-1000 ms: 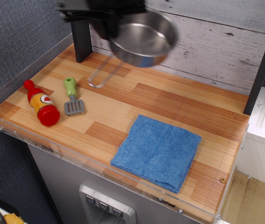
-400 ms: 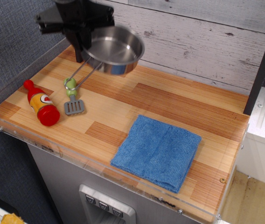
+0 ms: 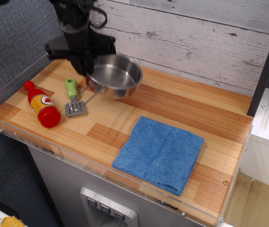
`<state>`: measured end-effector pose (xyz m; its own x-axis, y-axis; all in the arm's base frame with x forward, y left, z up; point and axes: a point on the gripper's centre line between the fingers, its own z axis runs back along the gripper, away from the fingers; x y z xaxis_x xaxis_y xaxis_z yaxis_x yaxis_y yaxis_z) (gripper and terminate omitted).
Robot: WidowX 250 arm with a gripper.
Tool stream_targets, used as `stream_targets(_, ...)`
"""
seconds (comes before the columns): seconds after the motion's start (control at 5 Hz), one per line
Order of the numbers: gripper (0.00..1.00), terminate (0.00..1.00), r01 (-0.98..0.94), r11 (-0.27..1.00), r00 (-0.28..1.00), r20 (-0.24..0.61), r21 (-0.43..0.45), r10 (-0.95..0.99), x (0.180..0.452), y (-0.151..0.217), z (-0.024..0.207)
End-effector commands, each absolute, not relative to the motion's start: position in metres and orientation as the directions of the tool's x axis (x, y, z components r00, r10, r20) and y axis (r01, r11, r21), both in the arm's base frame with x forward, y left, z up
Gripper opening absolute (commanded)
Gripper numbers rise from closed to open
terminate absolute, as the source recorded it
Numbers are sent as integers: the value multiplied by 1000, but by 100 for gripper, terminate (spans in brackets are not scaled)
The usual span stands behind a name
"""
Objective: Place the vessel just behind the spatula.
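The vessel, a round shiny steel pan (image 3: 115,75), hangs tilted low over the wooden counter, at the back left. Its wire-loop handle (image 3: 83,99) points down to the front left and reaches the spatula's blade. My black gripper (image 3: 86,64) is shut on the pan's left rim, near the handle's root. The spatula (image 3: 73,98), with a green handle and grey slotted blade, lies flat just left of and in front of the pan.
A red and yellow toy bottle (image 3: 41,105) lies left of the spatula. A folded blue cloth (image 3: 160,153) lies at the front middle. A clear plastic rim (image 3: 11,134) edges the counter. A grey plank wall (image 3: 196,38) stands behind.
My gripper has carried the pan from high at the back middle down and to the left. The pan now sits much lower, its handle by the spatula.
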<state>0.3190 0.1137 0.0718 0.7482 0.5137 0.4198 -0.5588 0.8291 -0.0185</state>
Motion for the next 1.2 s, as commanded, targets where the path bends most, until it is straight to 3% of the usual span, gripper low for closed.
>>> stream_targets(0.0, 0, 0, -578, 811, 723, 402, -93, 562, 325, 117, 43)
stream_targets(0.4, 0, 0, -625, 772, 698, 363, -113, 618, 319, 117, 24)
stream_targets(0.6, 100, 0, -645, 757, 683, 369, -98, 630, 321, 120, 30)
stream_targets(1.0, 100, 0, -643, 762, 689, 373, -81, 621, 321, 126, 33)
